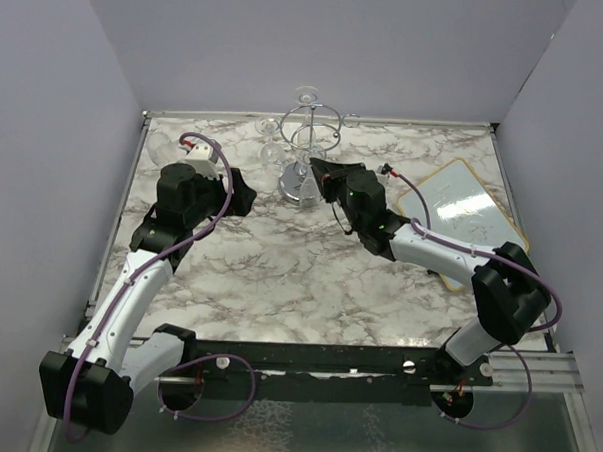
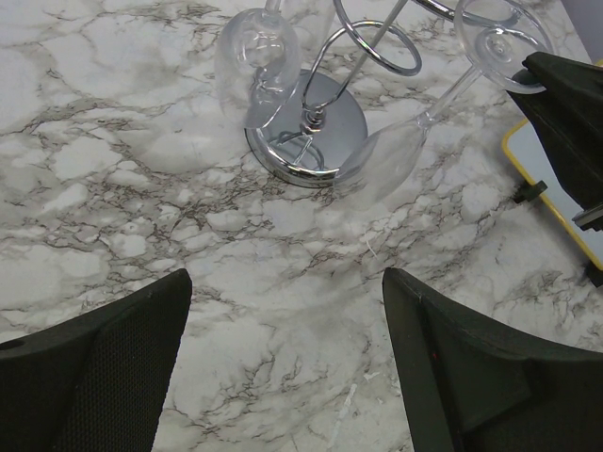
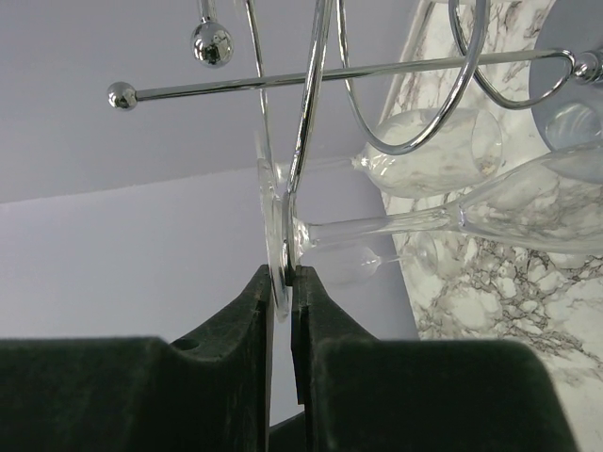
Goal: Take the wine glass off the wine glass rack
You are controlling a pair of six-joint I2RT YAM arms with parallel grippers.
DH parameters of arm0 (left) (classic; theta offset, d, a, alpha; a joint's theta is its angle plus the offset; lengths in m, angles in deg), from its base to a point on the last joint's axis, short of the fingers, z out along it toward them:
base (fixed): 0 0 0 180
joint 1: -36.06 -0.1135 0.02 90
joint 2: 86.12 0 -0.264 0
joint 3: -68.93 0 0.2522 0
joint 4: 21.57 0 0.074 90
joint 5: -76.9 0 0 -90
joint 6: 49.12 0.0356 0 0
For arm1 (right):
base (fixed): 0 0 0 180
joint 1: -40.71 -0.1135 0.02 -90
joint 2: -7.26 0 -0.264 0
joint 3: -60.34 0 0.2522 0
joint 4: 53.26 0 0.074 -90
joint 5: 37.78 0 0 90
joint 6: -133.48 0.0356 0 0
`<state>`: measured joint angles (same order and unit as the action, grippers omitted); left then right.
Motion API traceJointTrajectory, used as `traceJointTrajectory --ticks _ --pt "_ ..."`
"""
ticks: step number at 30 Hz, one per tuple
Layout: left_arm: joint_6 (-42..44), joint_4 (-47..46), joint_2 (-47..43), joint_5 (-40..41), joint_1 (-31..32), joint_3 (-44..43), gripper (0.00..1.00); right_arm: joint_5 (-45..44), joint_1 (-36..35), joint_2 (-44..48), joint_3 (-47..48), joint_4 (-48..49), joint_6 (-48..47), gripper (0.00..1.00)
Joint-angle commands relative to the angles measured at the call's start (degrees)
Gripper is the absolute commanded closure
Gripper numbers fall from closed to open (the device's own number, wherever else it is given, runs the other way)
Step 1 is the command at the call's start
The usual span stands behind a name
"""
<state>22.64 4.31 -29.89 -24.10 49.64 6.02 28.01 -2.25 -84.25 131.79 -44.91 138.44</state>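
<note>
Right tool (image 3: 281,287) pinches wine glass (image 3: 528,212) foot; bowl cropped.

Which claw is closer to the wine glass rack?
Right. The right claw pinches a wine glass foot at the rack; the left claw sits open, short of its base.

arm (image 1: 139,269): 2 | gripper: 2, left gripper (image 2: 283,282) and right gripper (image 3: 283,281) | rack (image 2: 334,113): 1 | wine glass (image 3: 528,202): at least 3, exact count unclear | yellow-edged board (image 1: 462,208): 1 | marble table (image 1: 279,275): 1
</note>
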Motion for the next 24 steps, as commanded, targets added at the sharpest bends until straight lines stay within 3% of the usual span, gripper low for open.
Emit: traceJointTrajectory --ticks 1,20,24 --pt "0.74 0.41 -0.56 0.99 0.21 -0.34 0.16 -3.17 -0.46 1.24 1.28 -0.56 0.77 0.99" --pt "0.61 0.06 -0.66 0.72 0.21 -0.07 0.16 -3.83 -0.66 4.69 0.08 -3.10 1.41 0.99" --pt "0.57 0.08 -0.61 0.67 0.21 0.01 0.16 -3.59 -0.72 4.91 0.06 -3.32 0.93 0.93"
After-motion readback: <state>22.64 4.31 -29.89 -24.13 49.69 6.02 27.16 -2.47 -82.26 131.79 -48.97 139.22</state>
